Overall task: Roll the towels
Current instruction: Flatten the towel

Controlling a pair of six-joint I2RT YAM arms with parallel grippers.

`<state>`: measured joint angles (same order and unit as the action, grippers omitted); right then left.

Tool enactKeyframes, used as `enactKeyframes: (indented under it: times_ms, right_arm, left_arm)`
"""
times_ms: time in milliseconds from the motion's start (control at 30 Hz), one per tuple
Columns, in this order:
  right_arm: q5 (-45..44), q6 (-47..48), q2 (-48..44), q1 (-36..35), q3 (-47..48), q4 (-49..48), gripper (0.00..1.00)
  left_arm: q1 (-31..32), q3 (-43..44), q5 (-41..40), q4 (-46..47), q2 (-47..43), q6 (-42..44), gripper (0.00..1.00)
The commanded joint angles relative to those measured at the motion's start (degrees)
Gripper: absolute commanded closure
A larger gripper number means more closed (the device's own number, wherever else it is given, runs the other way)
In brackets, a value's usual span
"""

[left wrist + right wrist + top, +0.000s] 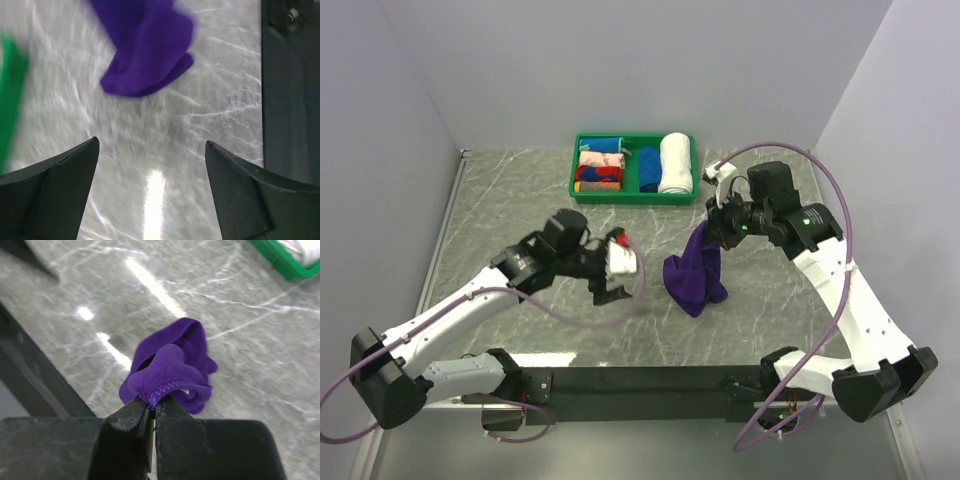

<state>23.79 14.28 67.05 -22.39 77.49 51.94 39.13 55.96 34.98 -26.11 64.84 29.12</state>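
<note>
The right gripper [154, 410] has its two jaws pressed together on a stitched edge of the purple towel [172, 365]. The cloth hangs down from the jaws in a crumpled bunch toward the grey marble table [250, 355]. At the far right is a corner of a green tray [280, 262] – something white lies inside. A dark frame [35, 375] runs along the left.

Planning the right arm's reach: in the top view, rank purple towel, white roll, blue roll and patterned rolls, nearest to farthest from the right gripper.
1. purple towel: pinched in the right gripper itself.
2. white roll: green tray's right end.
3. blue roll: tray's middle.
4. patterned rolls: tray's left compartment.
</note>
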Motion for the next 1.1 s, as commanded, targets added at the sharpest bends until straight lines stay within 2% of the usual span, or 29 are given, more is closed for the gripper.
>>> enactKeyframes:
  times_ms: [0,133,233,433,567,667,1067]
  right_arm:
    - [4.9,-5.0,2.1,0.5,1.0,-3.8,1.0]
    - [8.5,-8.2,5.4,0.9,2.8,-5.3,1.0]
    - [10.3,-9.1,7.0,1.4,4.8,-5.0,1.0]
    - [11.6,-10.2,7.7,1.3,4.8,-6.0,1.0]
    - [11.9,-10.8,8.6,1.4,5.6,-6.2,1.0]
    - [11.6,-11.0,8.6,1.4,5.7,-6.3,1.0]
    - [11.6,-11.9,8.8,1.3,5.9,-6.4,1.0]
  left_arm:
    - [8.1,-0.5,-8.1,3.2,-1.0,17.4,0.1]
    - [16.0,-1.7,-14.8,9.4,1.5,23.6,0.09]
    - [19.4,-3.1,-18.4,15.7,3.8,24.6,0.08]
    - [23.5,-0.1,-19.0,20.9,9.7,28.3,0.13]
    - [24.8,4.2,-19.4,20.7,14.4,28.3,0.15]
    - [24.9,5.5,-22.0,24.1,17.8,26.7,0.17]
    - [24.7,7.2,-31.0,28.7,27.6,29.7,0.21]
